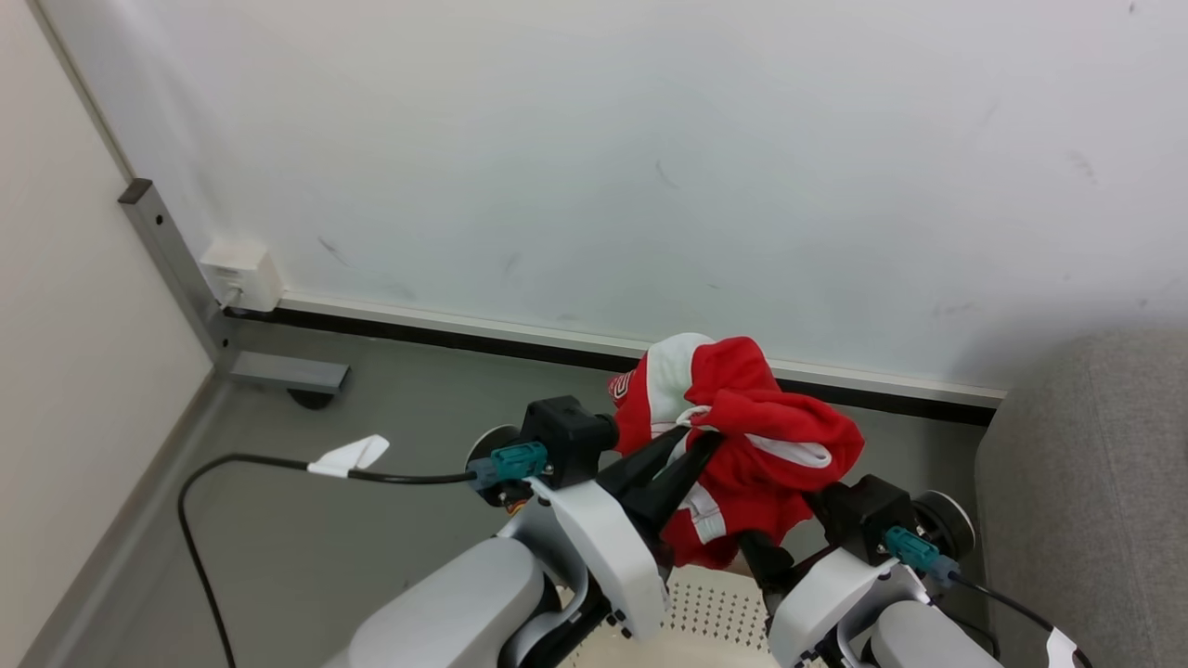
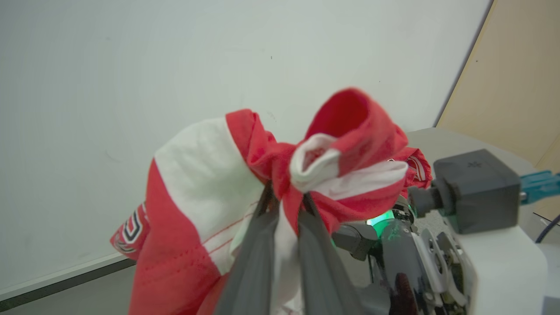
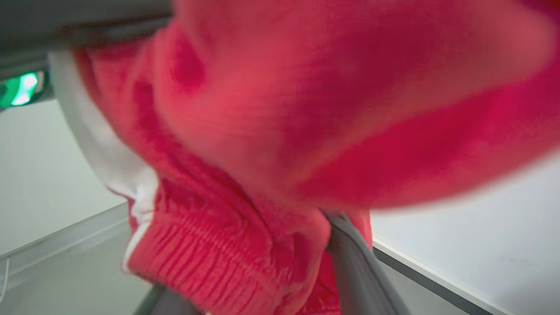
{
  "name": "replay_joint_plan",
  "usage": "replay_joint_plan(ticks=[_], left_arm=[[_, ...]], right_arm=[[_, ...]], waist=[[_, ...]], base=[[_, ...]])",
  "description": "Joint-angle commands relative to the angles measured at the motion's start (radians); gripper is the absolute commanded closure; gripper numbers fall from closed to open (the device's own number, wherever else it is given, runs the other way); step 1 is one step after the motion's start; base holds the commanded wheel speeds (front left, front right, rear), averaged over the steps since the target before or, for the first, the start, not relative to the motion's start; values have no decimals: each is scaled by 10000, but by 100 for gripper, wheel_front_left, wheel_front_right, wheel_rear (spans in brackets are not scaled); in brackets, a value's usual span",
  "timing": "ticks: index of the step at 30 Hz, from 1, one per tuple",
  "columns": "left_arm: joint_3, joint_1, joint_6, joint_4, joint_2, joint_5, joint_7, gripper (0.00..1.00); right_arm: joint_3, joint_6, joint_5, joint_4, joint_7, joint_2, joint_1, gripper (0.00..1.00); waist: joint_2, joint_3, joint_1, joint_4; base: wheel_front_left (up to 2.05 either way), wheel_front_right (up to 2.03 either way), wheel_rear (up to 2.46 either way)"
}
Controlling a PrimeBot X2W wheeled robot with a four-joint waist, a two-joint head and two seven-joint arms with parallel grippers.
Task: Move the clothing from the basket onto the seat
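Red clothing (image 3: 245,131) hangs almost against the right wrist lens, blurred, with a ribbed cuff sagging between the two grey fingers (image 3: 354,267) of the right gripper (image 3: 258,280). Those fingers stand apart at their bases, but their tips are buried in the cloth, though they do not clamp it and it merely lies over them.

In the left wrist view, the left gripper (image 2: 286,197) has its fingers (image 2: 258,245) drawn nearly together, pinching a bunched fold of red and white fabric where several layers gather into a knot.

From the head view, the bundle is held up in the air between both arms, above the basket (image 1: 705,612) and well apart from the seat (image 1: 1086,501) at the right.

The fabric looks light and limp. It droops freely on every side of the pinch, so it should neither resist nor break, but a loose end may trail, catch on the basket rim or slip out of a thin grip. A thick gathered fold, such as the one the left gripper has, seems the safest place to hold it. A single layer or the smooth white panel would likely slide.
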Motion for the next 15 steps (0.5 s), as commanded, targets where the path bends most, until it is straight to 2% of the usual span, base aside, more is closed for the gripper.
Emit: replay_joint_plan(ticks=[1, 2, 3, 15], left_arm=[[20, 83, 16, 17, 39, -64, -60, 100], [22, 85, 24, 32, 49, -77, -69, 100], [24, 87, 31, 47, 58, -89, -80, 100], [170, 125, 189, 184, 207, -180, -200, 100]], right_arm=[[1, 7, 152, -43, 5, 22, -82, 56], [27, 7, 179, -68, 5, 27, -70, 71], [48, 7, 180, -90, 6, 28, -61, 100], [41, 7, 457, -356, 5, -61, -49, 100]], waist=[[0, -10, -1, 35], [0, -11, -1, 41], [0, -14, -1, 41], [0, 40, -1, -338]], base=[[0, 0, 0], [0, 0, 0], [0, 0, 0], [0, 0, 0]])
